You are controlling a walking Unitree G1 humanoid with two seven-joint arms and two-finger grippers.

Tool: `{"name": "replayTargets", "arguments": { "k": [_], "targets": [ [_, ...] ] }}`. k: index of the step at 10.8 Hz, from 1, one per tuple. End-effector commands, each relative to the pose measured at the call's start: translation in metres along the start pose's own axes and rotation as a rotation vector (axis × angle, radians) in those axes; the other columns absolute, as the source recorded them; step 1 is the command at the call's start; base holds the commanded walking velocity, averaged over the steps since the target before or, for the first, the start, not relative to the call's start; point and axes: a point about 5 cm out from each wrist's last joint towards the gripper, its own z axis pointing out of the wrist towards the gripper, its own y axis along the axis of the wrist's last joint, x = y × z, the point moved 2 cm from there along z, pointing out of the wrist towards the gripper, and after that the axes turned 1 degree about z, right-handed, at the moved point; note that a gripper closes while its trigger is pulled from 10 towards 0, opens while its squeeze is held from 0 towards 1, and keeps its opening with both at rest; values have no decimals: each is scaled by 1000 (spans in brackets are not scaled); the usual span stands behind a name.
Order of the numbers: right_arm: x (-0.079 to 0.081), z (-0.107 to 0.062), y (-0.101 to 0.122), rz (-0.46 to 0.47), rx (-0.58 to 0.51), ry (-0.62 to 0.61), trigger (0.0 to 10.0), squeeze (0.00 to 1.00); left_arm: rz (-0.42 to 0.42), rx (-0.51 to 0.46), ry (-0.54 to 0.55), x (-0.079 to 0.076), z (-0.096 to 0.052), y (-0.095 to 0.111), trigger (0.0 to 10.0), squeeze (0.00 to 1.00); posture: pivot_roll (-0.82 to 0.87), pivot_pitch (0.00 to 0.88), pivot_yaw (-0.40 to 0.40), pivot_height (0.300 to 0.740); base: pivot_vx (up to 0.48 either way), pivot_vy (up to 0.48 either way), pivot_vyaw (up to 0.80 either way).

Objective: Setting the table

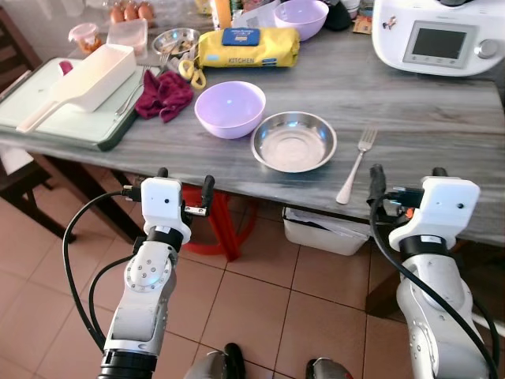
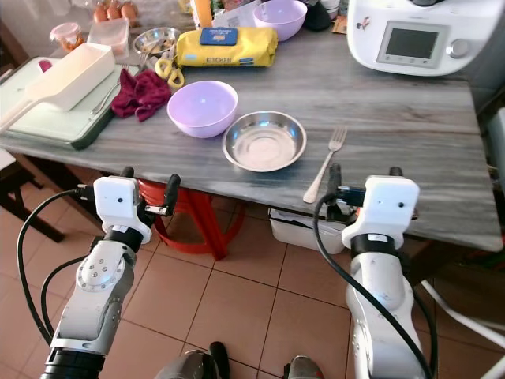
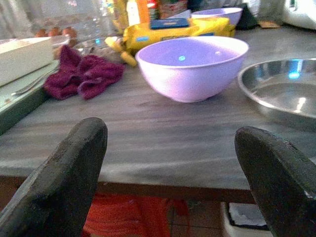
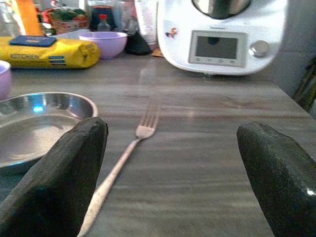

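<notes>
The robot looks ready to start picking things up; nothing is held yet; the fork (image 1: 357, 166) lies on the table (image 1: 426, 118) beside the metal dish (image 1: 293, 140); next, reach forward; the right gripper (image 1: 404, 175) and left gripper (image 1: 184, 181) hang wide apart, empty, before the table's edge.

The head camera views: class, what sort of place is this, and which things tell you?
Probably a home kitchen: a white cooking machine with a screen, a round steel dish beside a silver fork, and brown eggs.
</notes>
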Motion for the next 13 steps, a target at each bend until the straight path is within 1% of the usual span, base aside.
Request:
{"name": "replayTargets", "arguments": {
  "k": [1, 4, 5, 9, 13],
  "targets": [
    [1, -1, -2, 8, 14, -1, 10000, 0, 22, 17, 4, 0, 0, -3, 10000, 0, -151, 166, 100, 740, 0, 0, -800],
    [2, 0, -2, 6, 17, 3, 10000, 0, 68, 21, 9, 0, 0, -5, 10000, 0, -154, 169, 102, 740, 0, 0, -800],
    [2, 0, -2, 5, 18, 4, 10000, 0, 60, 26, -3, -1, 0, -5, 10000, 0, -154, 170, 103, 740, 0, 0, 0],
    [3, -1, -4, 6, 24, 11, 10000, 0, 91, 25, 1, -4, -1, -5, 10000, 0, -153, 175, 103, 740, 0, 0, 0],
    [2, 0, -3, 5, 23, 11, 10000, 0, 91, 32, 2, -4, -2, -5, 10000, 0, -155, 178, 103, 740, 0, 0, 0]
  ]
}}
